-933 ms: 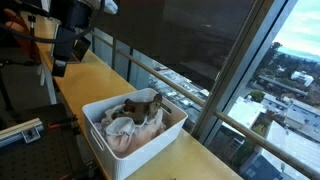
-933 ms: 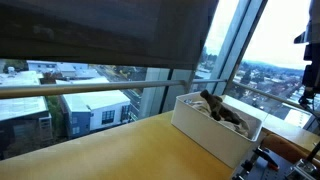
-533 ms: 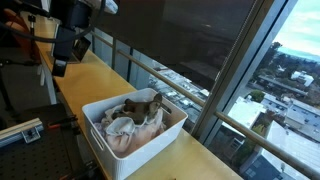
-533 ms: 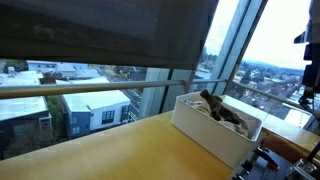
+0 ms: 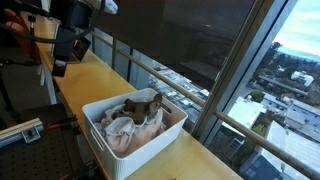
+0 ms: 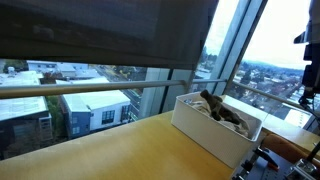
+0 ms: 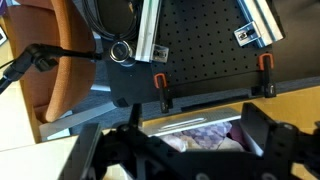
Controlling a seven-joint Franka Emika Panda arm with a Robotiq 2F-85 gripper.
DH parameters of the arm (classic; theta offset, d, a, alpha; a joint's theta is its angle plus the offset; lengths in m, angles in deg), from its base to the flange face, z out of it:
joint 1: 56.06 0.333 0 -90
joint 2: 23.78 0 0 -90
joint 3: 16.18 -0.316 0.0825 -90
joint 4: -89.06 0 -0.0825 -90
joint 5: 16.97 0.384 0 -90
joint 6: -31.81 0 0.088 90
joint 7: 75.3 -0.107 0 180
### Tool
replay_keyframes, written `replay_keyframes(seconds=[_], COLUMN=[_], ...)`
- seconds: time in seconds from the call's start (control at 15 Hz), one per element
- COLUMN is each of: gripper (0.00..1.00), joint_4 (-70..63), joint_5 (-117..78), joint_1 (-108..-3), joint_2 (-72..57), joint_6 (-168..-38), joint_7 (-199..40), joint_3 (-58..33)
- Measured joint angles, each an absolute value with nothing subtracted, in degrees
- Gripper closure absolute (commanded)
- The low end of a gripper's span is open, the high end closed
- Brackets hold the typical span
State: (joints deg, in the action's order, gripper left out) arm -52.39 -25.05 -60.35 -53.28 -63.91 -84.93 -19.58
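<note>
White plastic bin (image 5: 150,150) stands on the wooden surface (image 5: 100,82) close to the window (image 5: 200,50). It is heaped with crumpled cloths (image 5: 128,128), pale ones underneath and a brown stuffed toy animal (image 5: 146,103) on top. Its mouth faces up. Its long axis looks to run across the surface, one short end toward the glass, though I can't be sure of that from these angles.

My end effector (image 5: 62,62) hangs well above the surface and back from the bin, touching nothing, with its jaws spread wide and empty. In the wrist view its two fingers (image 7: 108,150) frame the pale cloths well below them.

Over the last second nothing has shifted. Arm, bin and cloths sit exactly as they did, so no contact has been made with anything.
</note>
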Motion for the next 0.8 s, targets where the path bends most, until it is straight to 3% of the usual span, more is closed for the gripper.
replay_keyframes(seconds=[0.8], gripper=[0.0], joint_4=[-44.42], joint_5=[-22.42], joint_1=[-60.39], joint_2=[-36.92], joint_6=[-93.23], joint_7=[-80.05], joint_3=[-13.41])
